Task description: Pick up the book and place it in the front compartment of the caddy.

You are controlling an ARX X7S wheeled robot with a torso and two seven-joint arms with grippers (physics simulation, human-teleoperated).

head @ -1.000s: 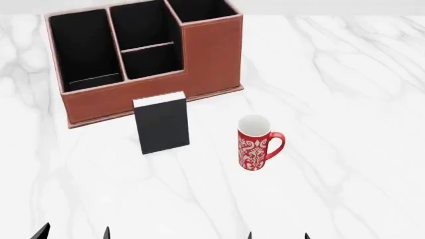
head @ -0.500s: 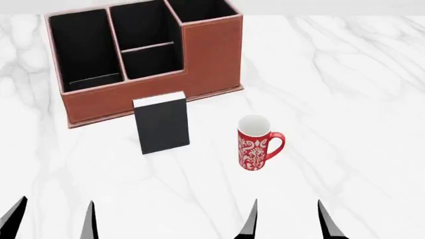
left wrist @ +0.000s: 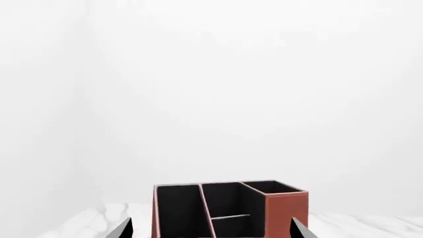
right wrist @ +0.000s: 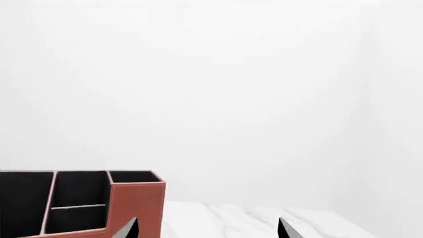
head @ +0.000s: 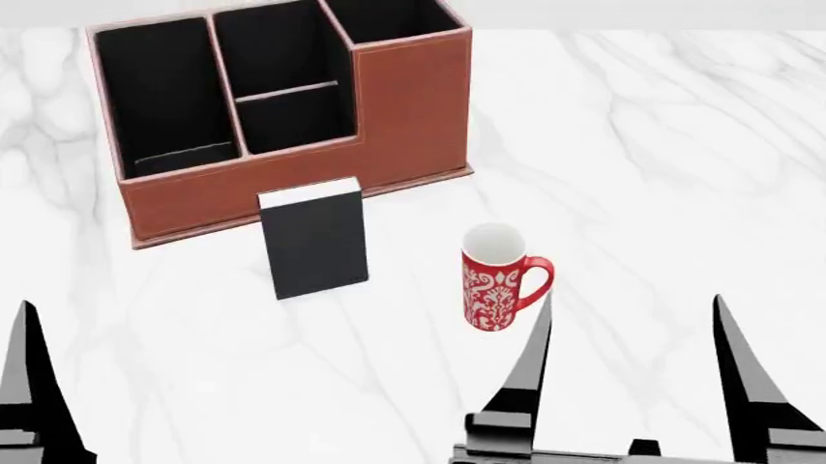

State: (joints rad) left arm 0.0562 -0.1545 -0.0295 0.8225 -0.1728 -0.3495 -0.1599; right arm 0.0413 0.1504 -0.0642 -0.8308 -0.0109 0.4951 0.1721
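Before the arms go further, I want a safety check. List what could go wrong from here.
1. The white-patterned red mug stands just ahead of the open right hand; reaching for the thin black-covered book could knock it over.
2. The book stands upright close to the red-brown leather-look caddy; a nudge may tip it flat.
3. The caddy's cells look narrow, so the book could catch on a rim.

Matt leather-look caddy (head: pixel 413 106), matt black book (head: pixel 317 247) cover, glossy glazed mug (head: pixel 494 280), polished marble tabletop (head: pixel 671 174)
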